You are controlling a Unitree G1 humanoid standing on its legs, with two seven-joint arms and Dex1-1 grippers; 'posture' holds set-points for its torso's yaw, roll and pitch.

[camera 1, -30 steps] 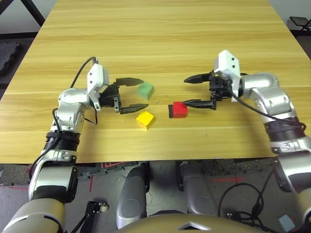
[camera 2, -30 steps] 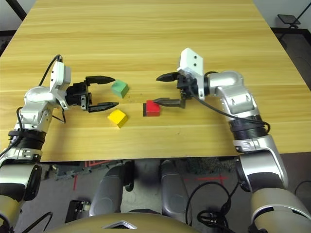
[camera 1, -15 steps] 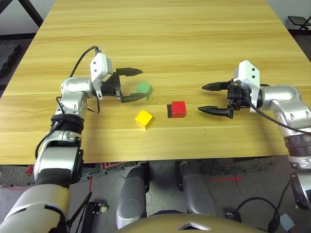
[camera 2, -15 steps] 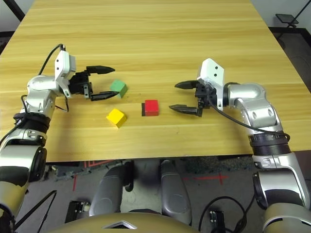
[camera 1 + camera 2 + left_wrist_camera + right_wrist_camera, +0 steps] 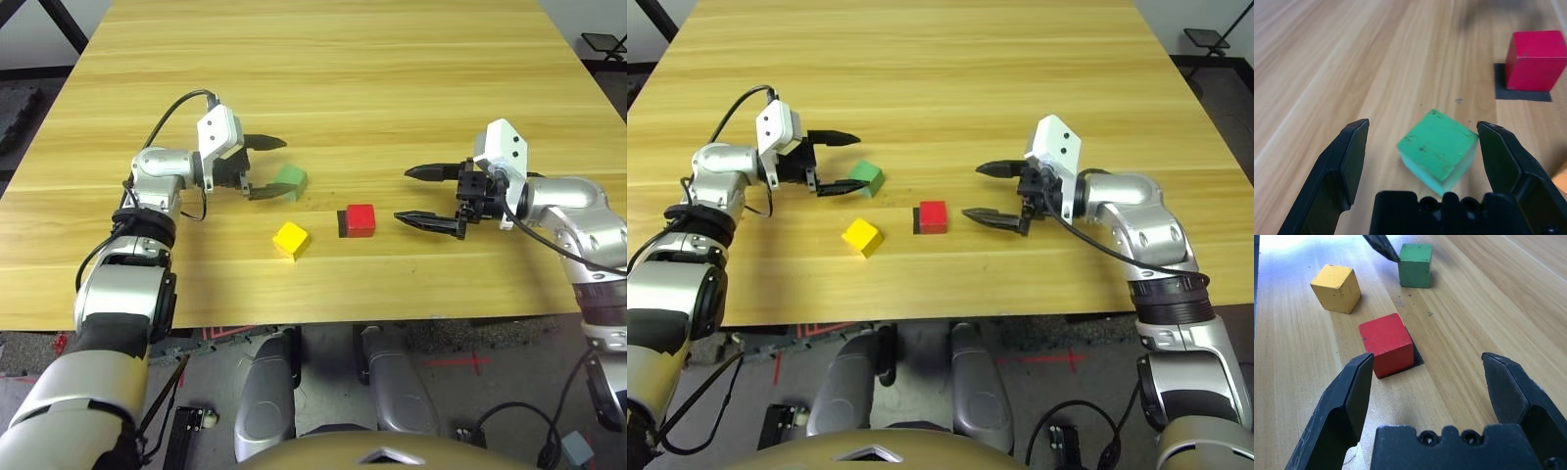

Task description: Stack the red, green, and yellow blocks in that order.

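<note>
Worktop of pale wood [image 5: 323, 284], left eye view: matte red cube [image 5: 361, 220] on a flat black patch, matte yellow cube [image 5: 291, 240] nearby, both tools [image 5: 267, 164] [image 5: 402, 196] open and empty. Left wrist view: matte green cube [image 5: 1439, 149] sits askew near one fingertip; centre and square the tool before closing.

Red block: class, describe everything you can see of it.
The red block is a plain, matte cube, perhaps painted wood, with small dark marks on its top. It sits flat and upright on a black square patch, which sticks out beyond its edges. Nothing rests on it, and neither gripper holds it. The yellow block and green block lie apart from it, toward the robot's left.
</note>
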